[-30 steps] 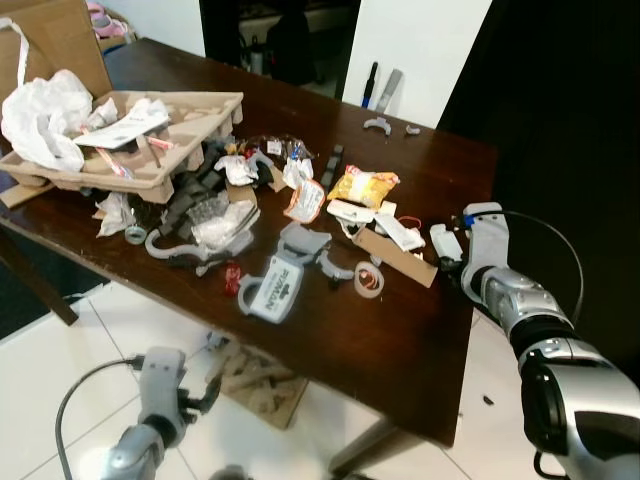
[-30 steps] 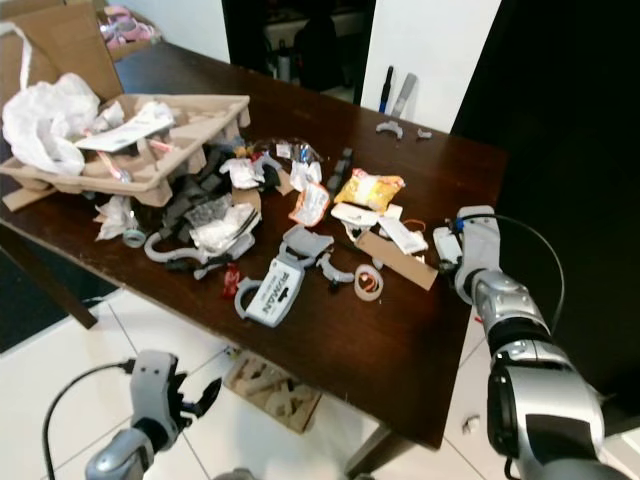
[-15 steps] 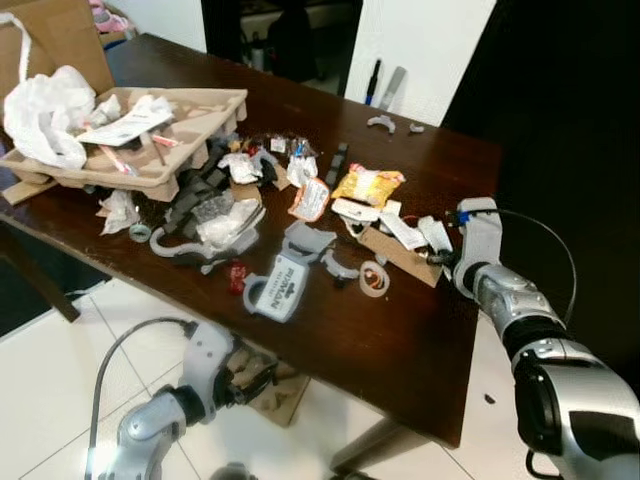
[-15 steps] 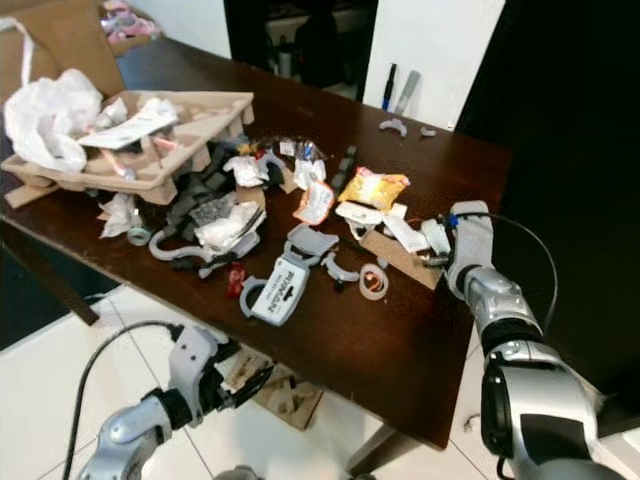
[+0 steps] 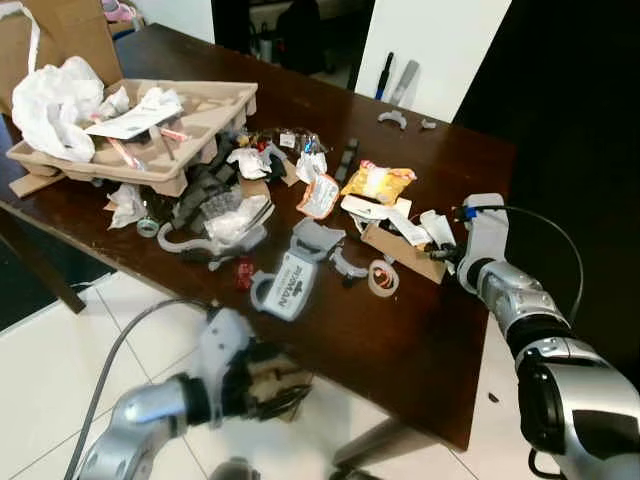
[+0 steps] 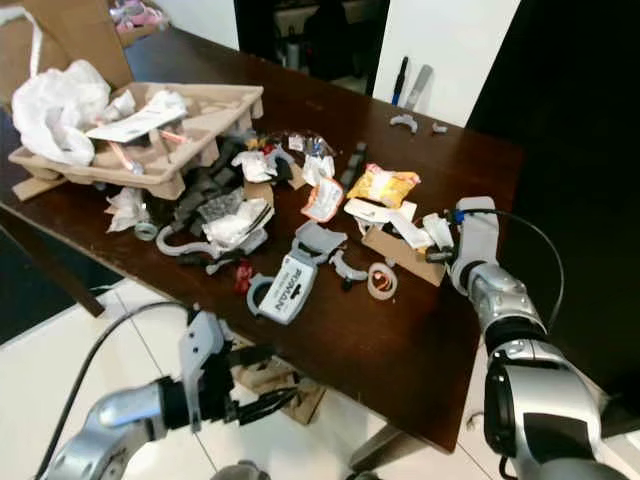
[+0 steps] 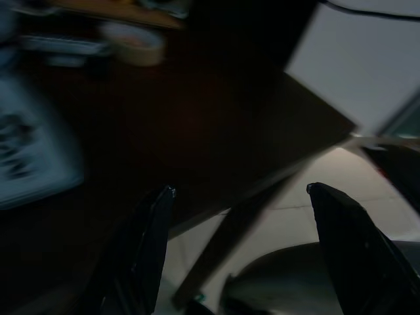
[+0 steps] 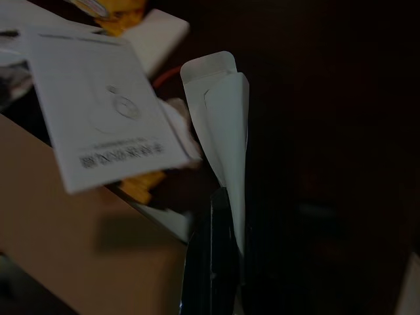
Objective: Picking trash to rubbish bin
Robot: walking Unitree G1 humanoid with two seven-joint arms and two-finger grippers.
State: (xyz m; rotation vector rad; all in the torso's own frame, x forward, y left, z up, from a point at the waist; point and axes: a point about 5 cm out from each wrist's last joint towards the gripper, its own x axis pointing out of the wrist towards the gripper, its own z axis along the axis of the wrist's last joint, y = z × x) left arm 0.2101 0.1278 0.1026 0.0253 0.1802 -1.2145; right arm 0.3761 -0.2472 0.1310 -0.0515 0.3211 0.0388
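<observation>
A dark wooden desk (image 5: 400, 340) is seen strewn with trash. At its right edge the right claw (image 6: 444, 250) is clenched on a white paper wrapper (image 8: 223, 125), which is pinched upright between the black fingers (image 8: 213, 262) in the right wrist view. The wrapper (image 5: 436, 228) is held just above the desk surface, beside a brown cardboard piece (image 5: 400, 255) and a white printed card (image 8: 98, 125).

The left claw (image 6: 262, 385) is held low in front of the desk's near edge, over the white tiled floor (image 5: 50, 380); its fingers (image 7: 141, 249) are spread apart with nothing between them, and the picture of it is blurred.

The rest of the trash lies on the desk: a yellow snack packet (image 5: 378, 181), a roll of tape (image 5: 382, 278), a white labelled tag (image 5: 288, 283), a white plastic bag (image 5: 55, 100) resting on a cardboard pulp tray (image 5: 200, 115) at the far left, and grey plastic scraps (image 5: 210, 225) near the middle.
</observation>
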